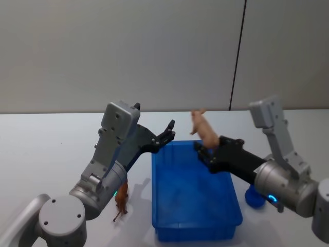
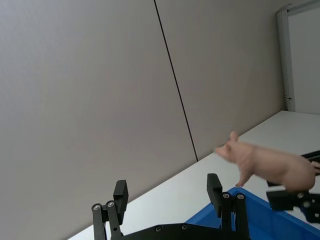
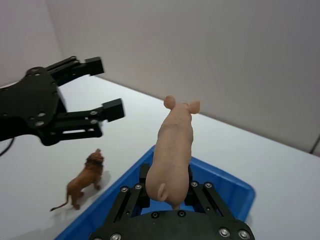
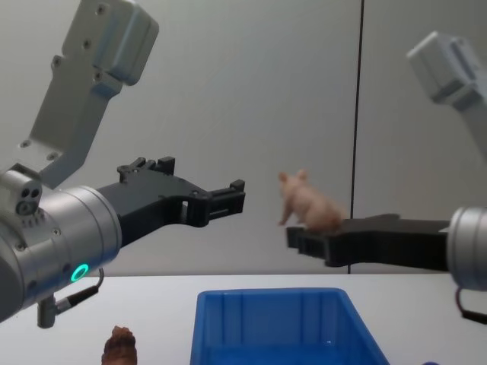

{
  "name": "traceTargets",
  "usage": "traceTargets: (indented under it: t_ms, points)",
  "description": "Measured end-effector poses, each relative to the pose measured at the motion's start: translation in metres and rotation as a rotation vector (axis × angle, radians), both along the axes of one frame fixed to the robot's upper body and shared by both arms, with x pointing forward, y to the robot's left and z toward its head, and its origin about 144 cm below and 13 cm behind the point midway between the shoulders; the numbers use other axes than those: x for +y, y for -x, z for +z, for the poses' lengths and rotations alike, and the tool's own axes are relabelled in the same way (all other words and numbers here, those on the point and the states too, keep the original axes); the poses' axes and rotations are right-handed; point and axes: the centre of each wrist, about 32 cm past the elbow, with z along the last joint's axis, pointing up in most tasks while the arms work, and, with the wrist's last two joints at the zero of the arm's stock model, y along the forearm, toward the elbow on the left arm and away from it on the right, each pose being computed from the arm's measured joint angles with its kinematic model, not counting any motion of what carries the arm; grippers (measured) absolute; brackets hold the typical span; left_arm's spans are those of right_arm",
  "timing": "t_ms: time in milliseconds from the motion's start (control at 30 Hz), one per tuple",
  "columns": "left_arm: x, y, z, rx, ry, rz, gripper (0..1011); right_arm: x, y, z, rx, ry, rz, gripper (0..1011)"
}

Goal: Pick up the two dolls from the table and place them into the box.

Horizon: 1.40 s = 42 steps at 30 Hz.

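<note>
Not even halfway: right gripper [image 1: 204, 152] was clamped on the pink doll [image 1: 202, 127], up over the box's [image 1: 198, 231] far end. Left gripper [image 1: 167, 134] hung open, empty; brown doll [image 1: 122, 198] stood on the counter [image 1: 41, 149] beside it.

White table [image 1: 41, 154], blue box [image 1: 195, 232] at ctr, brown doll [image 1: 122, 201] standing just left of it

Grips the pale pink doll [image 1: 202, 127] by its rear in the right gripper [image 1: 204, 150], raised above the far end of the blue box [image 1: 193, 229]. Holds the left gripper [image 1: 167, 134] spread wide over the box's far left corner. Shows the reddish-brown doll [image 1: 122, 198] on the bench [image 1: 41, 149] just left of the box.
</note>
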Motion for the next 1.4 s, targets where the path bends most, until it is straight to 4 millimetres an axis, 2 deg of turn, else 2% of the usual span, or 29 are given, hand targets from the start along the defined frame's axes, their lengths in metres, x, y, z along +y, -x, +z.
traceTargets:
  t_ms: [200, 267, 333, 400, 867, 1133, 1400]
  points:
    - [0.0, 0.0, 0.0, 0.0, 0.0, 0.0, 1001, 0.009, -0.009, 0.004, 0.064, -0.011, 0.075, 363]
    - [0.0, 0.0, 0.0, 0.0, 0.0, 0.0, 1001, 0.012, -0.012, 0.006, 0.093, -0.015, 0.104, 460]
    - [0.0, 0.0, 0.0, 0.0, 0.0, 0.0, 1001, 0.015, -0.015, 0.007, 0.114, -0.017, 0.125, 496]
    - [0.0, 0.0, 0.0, 0.0, 0.0, 0.0, 1001, 0.019, -0.02, 0.008, 0.148, -0.022, 0.159, 603]
    - [0.0, 0.0, 0.0, 0.0, 0.0, 0.0, 1001, 0.03, -0.03, 0.012, 0.223, -0.035, 0.239, 992]
    - [0.0, 0.0, 0.0, 0.0, 0.0, 0.0, 1001, 0.023, -0.03, 0.012, 0.215, -0.026, 0.22, 1001]
    - [0.0, 0.0, 0.0, 0.0, 0.0, 0.0, 1001, -0.001, -0.025, 0.011, 0.163, -0.004, 0.135, 1001]
